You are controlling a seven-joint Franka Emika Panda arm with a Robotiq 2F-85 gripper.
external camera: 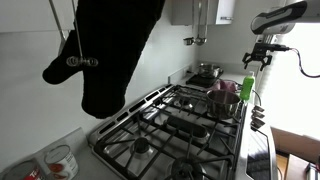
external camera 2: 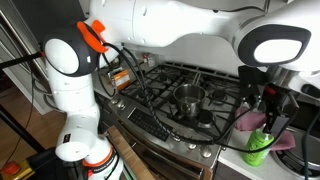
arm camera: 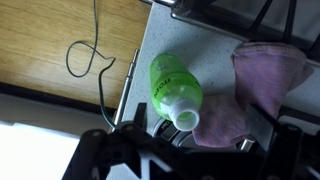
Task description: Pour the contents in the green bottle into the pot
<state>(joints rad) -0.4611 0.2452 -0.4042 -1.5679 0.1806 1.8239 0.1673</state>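
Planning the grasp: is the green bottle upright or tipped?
Upright: the green bottle stands on its base beside the stove, top upward.

Wall: white wall (external camera: pixel 30 100) along the worktop's far edge, evenly lit.
Worktop: light grey worktop (arm camera: pixel 152 45), its edge over the floor.
Hob: black-grated gas hob (external camera: pixel 170 125) fills most of it.
Floor: wooden boards (arm camera: pixel 45 40), a loose black cable (arm camera: pixel 85 50) lying on them.
Hanging: dark oven glove (external camera: pixel 110 50) near the wall.

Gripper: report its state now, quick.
Gripper: open, holding nothing, poised above the green bottle.
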